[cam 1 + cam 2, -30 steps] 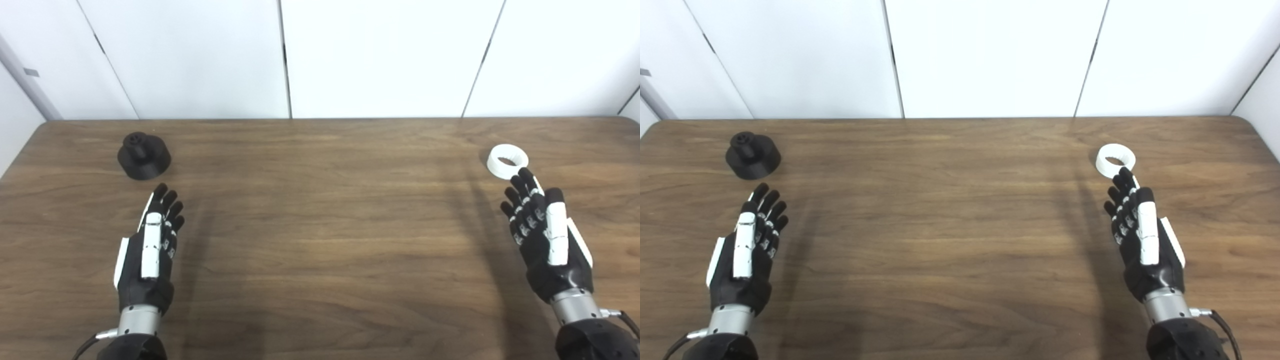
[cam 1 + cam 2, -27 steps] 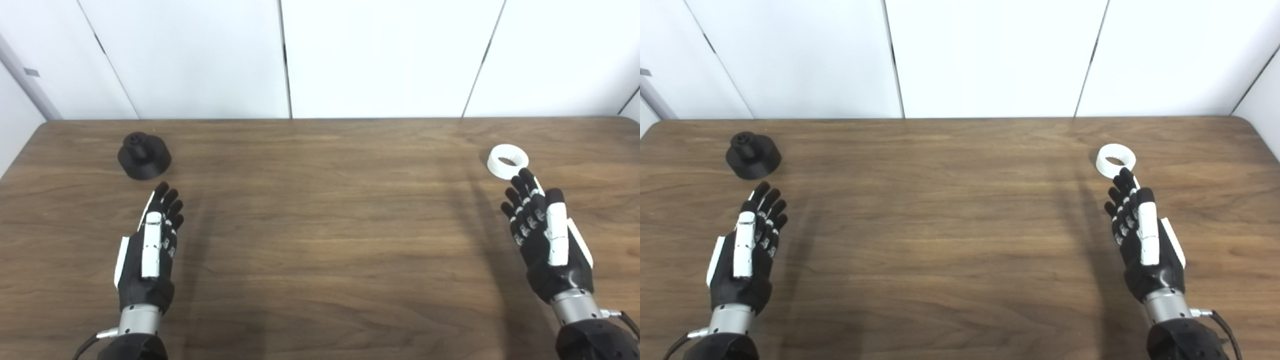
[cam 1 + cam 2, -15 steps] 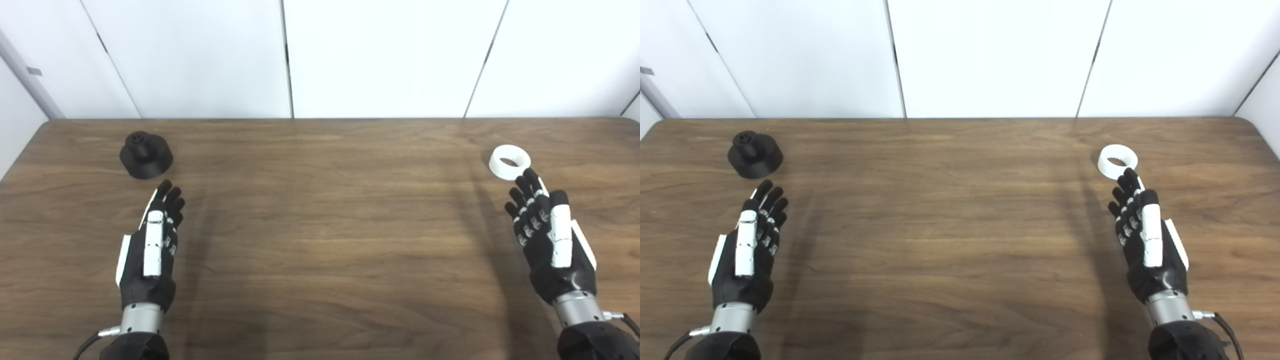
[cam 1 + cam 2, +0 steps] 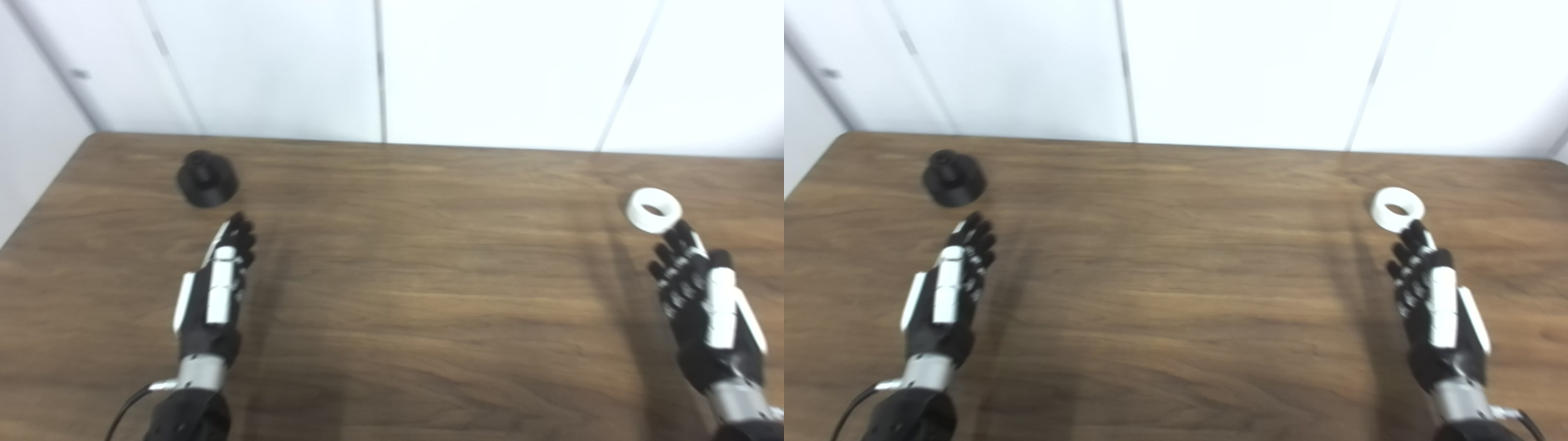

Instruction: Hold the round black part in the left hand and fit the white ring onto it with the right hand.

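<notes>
Wooden table (image 4: pixel 416 275) seen from the head cameras; left hand (image 4: pixel 214 294) and right hand (image 4: pixel 704 312) hover low, fingers extended and slightly apart, holding nothing. White ring (image 4: pixel 653 210) lies flat just beyond the right fingertips (image 4: pixel 681 231); round black part (image 4: pixel 206 178) stands near, beyond the left hand

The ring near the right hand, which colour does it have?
The ring is plain white, clearest in the right eye view.
</notes>
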`<action>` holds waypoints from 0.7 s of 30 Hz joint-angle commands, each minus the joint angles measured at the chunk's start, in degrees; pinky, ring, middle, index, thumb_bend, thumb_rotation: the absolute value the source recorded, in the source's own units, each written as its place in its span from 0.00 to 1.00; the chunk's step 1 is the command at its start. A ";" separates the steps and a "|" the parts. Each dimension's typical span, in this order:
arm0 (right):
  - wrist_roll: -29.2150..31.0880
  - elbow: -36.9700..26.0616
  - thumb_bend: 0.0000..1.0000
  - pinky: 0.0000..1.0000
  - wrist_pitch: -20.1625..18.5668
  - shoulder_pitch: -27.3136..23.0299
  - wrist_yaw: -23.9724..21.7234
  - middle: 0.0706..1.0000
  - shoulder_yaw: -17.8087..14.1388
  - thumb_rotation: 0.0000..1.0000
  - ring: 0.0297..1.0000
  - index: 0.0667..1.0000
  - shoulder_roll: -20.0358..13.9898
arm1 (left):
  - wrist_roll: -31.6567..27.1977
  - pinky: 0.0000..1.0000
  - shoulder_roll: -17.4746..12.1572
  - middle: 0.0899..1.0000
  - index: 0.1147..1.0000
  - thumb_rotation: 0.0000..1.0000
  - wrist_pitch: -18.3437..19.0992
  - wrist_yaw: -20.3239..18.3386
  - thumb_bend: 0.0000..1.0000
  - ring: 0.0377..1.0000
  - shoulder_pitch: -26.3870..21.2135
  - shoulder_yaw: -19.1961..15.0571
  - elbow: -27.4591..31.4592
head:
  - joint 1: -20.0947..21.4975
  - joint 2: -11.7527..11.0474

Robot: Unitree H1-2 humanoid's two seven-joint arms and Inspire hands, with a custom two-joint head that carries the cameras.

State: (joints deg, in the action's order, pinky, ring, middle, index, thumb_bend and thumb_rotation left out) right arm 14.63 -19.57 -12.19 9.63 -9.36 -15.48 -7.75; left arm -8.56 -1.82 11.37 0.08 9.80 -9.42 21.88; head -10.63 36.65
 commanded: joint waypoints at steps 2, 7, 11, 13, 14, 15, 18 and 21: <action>1.29 -0.12 0.54 1.00 3.45 2.56 -1.50 1.00 -0.38 1.00 1.00 1.00 -2.26 | 1.55 0.96 1.10 0.93 0.91 0.86 -4.51 0.32 0.45 0.93 2.58 1.06 -0.46 | -2.56 -2.20; 1.36 0.58 0.58 1.00 3.74 2.44 -1.11 1.00 -0.24 1.00 1.00 1.00 -2.61 | 3.32 0.93 2.31 0.92 0.91 0.87 -6.25 1.27 0.43 0.91 3.13 2.50 -1.83 | -5.69 -5.40; 0.55 2.03 0.58 1.00 5.47 2.37 -0.51 1.00 0.02 1.00 1.00 0.99 -2.84 | 3.97 0.94 2.73 0.93 0.92 0.88 -7.84 1.83 0.41 0.92 3.04 3.57 -3.43 | -7.43 -7.63; 0.14 2.54 0.55 1.00 6.24 2.45 -0.22 1.00 0.10 1.00 1.00 0.97 -2.84 | 4.00 0.95 2.83 0.93 0.93 0.88 -8.79 2.04 0.38 0.93 3.00 3.91 -4.40 | -7.97 -8.65; 0.20 2.69 0.55 1.00 6.42 2.48 -0.20 0.99 0.14 1.00 1.00 0.96 -2.88 | 3.97 0.95 2.84 0.93 0.93 0.88 -9.15 2.08 0.39 0.93 3.03 4.04 -4.81 | -8.20 -8.93; 0.25 2.86 0.55 1.00 6.58 2.49 -0.19 0.99 0.19 1.00 1.00 0.95 -2.93 | 3.97 0.96 2.83 0.94 0.93 0.88 -9.43 2.12 0.39 0.93 3.04 4.15 -5.15 | -8.38 -9.24; 0.47 3.83 0.55 0.96 7.48 2.37 -0.13 0.96 0.15 1.00 0.97 0.93 -3.07 | 4.58 0.96 2.75 0.94 0.93 0.90 -10.96 2.21 0.39 0.94 3.11 4.66 -6.34 | -9.39 -10.48; 0.81 4.63 0.55 0.94 7.78 2.13 -0.14 0.94 0.11 1.00 0.95 0.90 -3.43 | 4.75 0.95 2.98 0.94 0.93 0.91 -11.84 2.52 0.36 0.94 2.98 5.01 -6.99 | -10.48 -11.10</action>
State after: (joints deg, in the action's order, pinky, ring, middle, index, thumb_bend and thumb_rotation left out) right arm 14.79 -14.34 -6.42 12.94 -9.23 -15.37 -10.35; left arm -4.42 -0.33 2.08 2.27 10.66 -4.73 14.13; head -21.09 25.49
